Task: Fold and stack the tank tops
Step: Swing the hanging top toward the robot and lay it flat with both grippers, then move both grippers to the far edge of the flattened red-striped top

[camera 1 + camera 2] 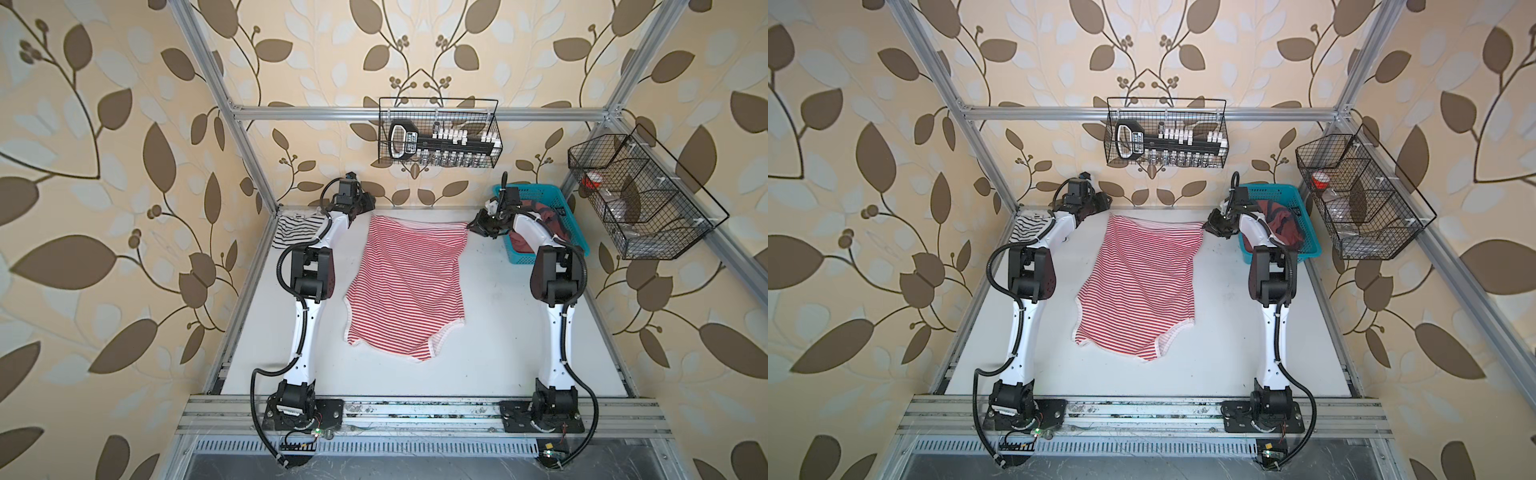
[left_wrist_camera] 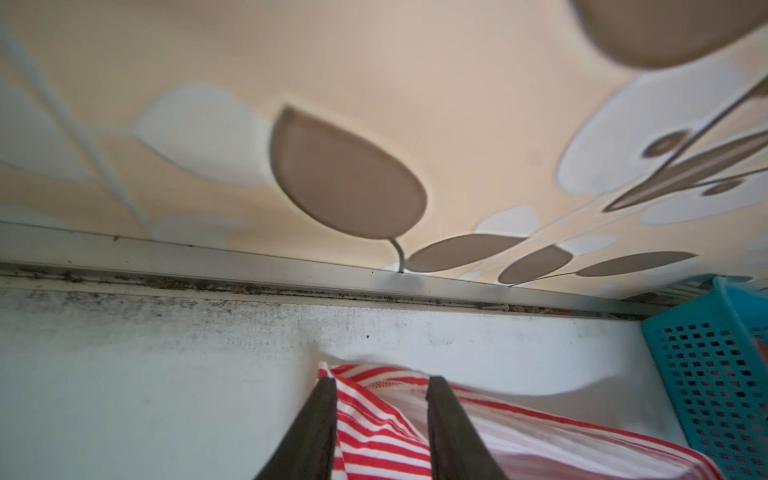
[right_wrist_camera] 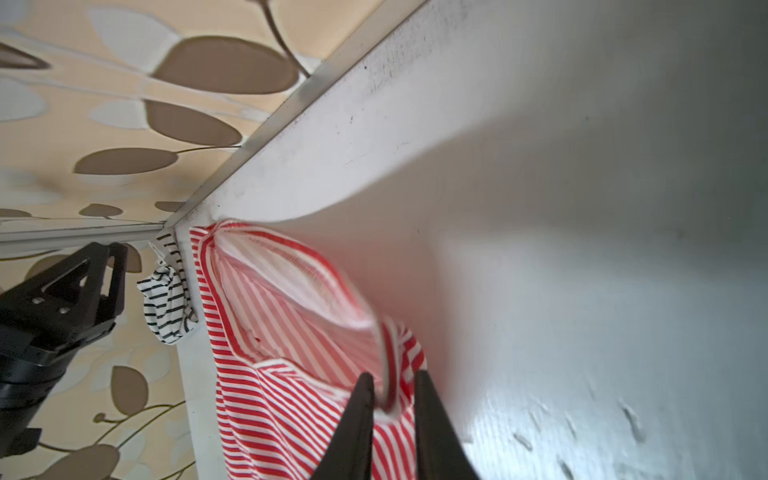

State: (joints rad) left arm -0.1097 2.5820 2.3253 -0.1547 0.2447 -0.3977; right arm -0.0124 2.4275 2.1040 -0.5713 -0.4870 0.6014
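The red-striped tank top (image 1: 403,291) (image 1: 1138,282) lies spread on the white table (image 1: 498,332), hem at the far edge and straps toward the front. My left gripper (image 1: 368,208) (image 2: 382,384) is at its far left corner, fingers apart with the striped corner lying between them. At the far right corner is my right gripper (image 1: 471,226) (image 3: 392,380), fingers a little apart around the blurred hem edge. The black-striped tank top (image 1: 293,230) (image 3: 166,303) sits bunched in the far left corner of the table, partly behind the left arm.
A teal plastic basket (image 1: 577,245) (image 2: 706,374) with dark red cloth (image 1: 548,212) stands at the far right, beside the right arm. Wire baskets hang on the back rail (image 1: 436,133) and the right frame (image 1: 640,195). The back wall is close behind both grippers.
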